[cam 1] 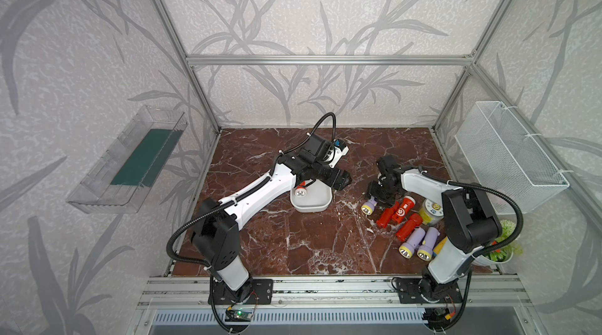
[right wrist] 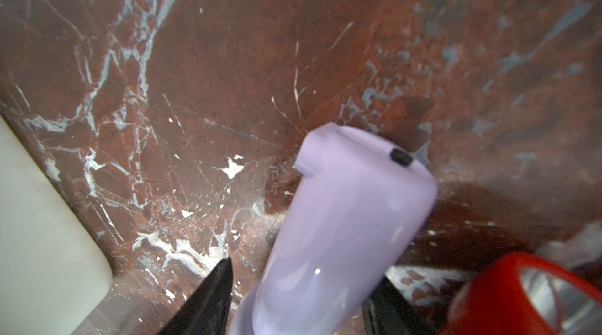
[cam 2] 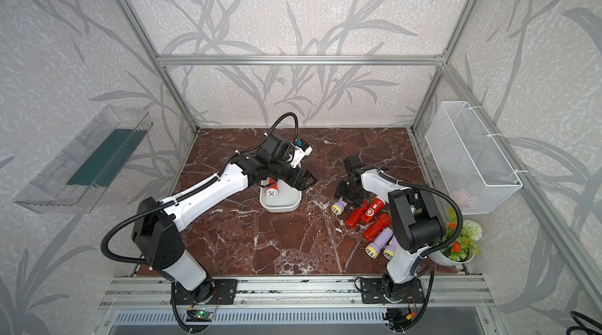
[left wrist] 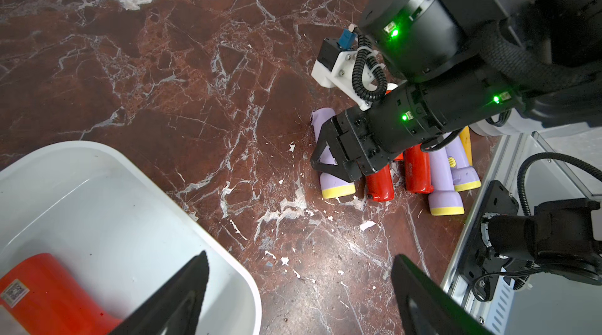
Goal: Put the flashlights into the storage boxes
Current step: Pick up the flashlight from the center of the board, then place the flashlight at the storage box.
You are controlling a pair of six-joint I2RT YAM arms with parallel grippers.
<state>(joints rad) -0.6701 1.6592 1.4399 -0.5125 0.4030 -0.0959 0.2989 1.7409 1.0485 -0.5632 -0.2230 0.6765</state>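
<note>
Left tool (left wrist: 299, 294) wide, empty, above rim of shallow white plastic tray (left wrist: 146, 206). Red plastic flashlight (left wrist: 49, 291) lies inside tray, beneath it. Right tool (right wrist: 294, 300) over half open, closing, jaws astride lavender plastic flashlight (right wrist: 342, 219) lying on red-brown marble worktop (cam 1: 293, 235); firm grip cannot tell. Remaining flashlights (cam 1: 409, 227), red and lavender, heaped just beside right tool.

Both top views look steeply down from the front over the whole bench (cam 1: 293, 245). The left wrist camera, low above it, faces the right tool (left wrist: 321, 155); the right wrist's sits closer.
</note>
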